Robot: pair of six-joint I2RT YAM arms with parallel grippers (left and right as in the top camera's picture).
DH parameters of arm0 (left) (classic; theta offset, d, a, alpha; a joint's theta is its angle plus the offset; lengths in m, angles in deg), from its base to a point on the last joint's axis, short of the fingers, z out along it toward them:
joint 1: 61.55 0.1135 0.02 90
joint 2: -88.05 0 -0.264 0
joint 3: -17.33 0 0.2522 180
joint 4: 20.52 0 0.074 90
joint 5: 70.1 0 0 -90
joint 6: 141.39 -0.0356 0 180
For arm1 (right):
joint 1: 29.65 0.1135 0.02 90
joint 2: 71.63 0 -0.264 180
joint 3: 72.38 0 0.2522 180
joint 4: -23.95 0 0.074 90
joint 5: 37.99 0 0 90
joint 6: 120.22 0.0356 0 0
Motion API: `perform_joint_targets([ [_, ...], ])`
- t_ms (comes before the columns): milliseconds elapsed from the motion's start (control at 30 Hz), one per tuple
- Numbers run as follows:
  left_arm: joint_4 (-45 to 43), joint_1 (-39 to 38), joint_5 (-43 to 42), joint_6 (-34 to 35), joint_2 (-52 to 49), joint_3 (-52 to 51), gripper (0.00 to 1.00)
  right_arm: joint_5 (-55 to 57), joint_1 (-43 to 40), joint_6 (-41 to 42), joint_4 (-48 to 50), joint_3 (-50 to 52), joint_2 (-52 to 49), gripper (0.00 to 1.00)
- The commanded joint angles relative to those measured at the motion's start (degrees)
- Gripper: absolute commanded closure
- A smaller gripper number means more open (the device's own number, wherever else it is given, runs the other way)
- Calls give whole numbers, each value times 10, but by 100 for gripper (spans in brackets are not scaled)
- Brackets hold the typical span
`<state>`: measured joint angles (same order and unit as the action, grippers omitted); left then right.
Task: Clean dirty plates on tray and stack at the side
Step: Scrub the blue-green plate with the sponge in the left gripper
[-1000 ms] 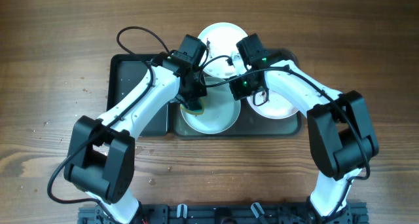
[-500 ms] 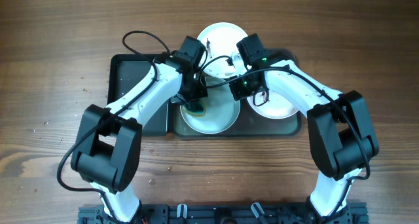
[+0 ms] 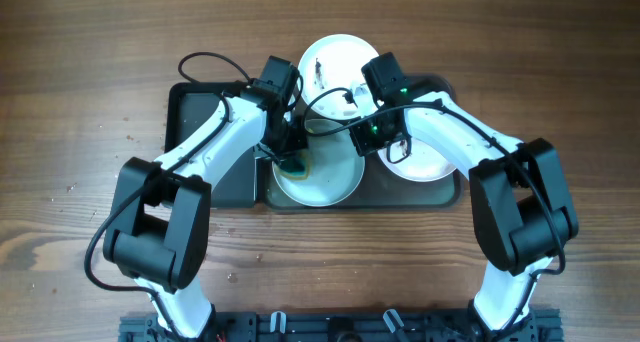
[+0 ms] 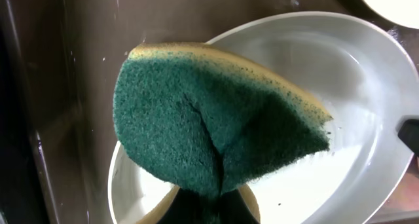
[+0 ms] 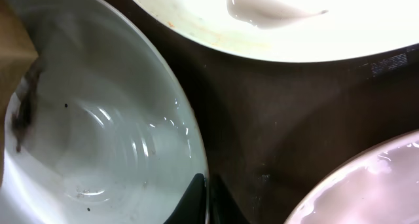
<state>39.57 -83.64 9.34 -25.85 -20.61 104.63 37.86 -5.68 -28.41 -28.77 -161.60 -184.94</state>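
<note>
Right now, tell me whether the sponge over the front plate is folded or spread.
Folded: the sponge bends along a deep centre crease in its green face, sides drawn together at the bottom.

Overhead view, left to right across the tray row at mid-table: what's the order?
narrow black tray → sponge → front plate → right plate. The far plate is left out because it sits above the front one.
</note>
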Motion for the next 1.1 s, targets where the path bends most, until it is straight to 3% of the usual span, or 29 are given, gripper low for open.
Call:
perform_joint_targets([
  [0,-14,5,-10,-13,-9,-14,96,-16,0,-10,-1,3,-7,96],
  [367,-88,-2,-10,10,-71,-68,96,-22,0,-2,-3,3,-7,96],
  [667,-91,-27,-36,20,-93,-68,96,-106,0,15,-7,3,-7,96],
  [1067,-91,-30,-51,26,-101,-69,96,-106,0,29,-14,3,-7,96],
])
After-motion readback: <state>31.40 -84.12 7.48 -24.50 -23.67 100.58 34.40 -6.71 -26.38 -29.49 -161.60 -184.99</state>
